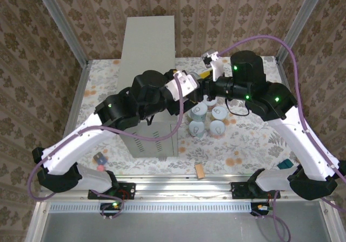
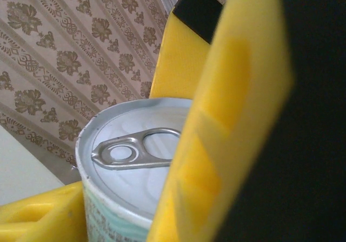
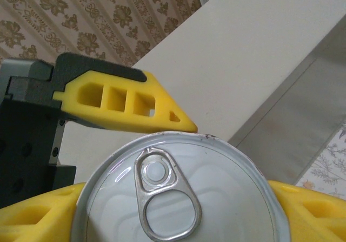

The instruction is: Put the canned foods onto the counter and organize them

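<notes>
you are working a hand-over between the two arms. the right pincer [image 3: 173, 220] is standing roughly three-quarters open and gripping a can [image 3: 173, 196] by its sides, one pad on either flank, with the pull-tab lid facing back up towards its wrist. the left pincer [image 2: 127, 185] is bracketing that same can. one finger [image 3: 124, 104] is touching the rim on the side farthest from the right pincer's palm, and in the left wrist view both pads look to be lying against the can, jaws narrowed to its width. how firm that hold is, you cannot be telling from here.

so be checking the left pads are sitting on the can wall below the rim, not perched on the lid edge, before you are easing the right pincer off. be opening it slowly and backing it straight out along its own fingers, so nothing is dragging the can askew.

the counter [image 3: 243, 52] is lying just beyond the right pincer's fingertips. the loose cans [image 1: 199, 112] are standing beneath both pincers, so be keeping your height.
</notes>
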Robot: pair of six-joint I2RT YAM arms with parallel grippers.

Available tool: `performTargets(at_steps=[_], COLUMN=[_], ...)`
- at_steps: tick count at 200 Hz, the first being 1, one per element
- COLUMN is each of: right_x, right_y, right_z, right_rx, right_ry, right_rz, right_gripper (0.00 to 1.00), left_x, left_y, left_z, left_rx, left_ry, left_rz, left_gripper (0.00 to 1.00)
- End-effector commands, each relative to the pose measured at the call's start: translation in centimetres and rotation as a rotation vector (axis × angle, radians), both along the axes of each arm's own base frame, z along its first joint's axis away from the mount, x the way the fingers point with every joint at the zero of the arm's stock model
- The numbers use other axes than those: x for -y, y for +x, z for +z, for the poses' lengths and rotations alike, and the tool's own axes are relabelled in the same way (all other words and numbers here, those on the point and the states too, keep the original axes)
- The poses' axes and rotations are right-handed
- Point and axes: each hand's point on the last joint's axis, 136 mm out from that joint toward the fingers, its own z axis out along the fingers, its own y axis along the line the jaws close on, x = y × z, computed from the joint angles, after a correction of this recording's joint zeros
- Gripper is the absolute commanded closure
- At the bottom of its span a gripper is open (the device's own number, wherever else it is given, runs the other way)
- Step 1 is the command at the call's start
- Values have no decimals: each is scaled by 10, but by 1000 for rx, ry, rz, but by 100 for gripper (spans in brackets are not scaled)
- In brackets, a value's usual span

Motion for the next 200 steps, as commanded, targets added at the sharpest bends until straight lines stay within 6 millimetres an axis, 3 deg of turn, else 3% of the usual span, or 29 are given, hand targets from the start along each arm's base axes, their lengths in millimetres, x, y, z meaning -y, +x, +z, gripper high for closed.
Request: performTargets(at_steps=[1,57,200], right_x=[-2,1,-7], right_y=[-21,-19,-13], right_z=[32,34,38], right_rx=[50,62,80], right_ry=[96,100,127], right_rz=[47,30,40], right_gripper=[34,31,12], left_x=[-11,-14,-39], left_y=[17,18,17], left_z=[34,33,50], left_rx=[69,40,62], left_ry=[-135,-154,-200], left_rz=[82,65,86], left_gripper=[29,42,44])
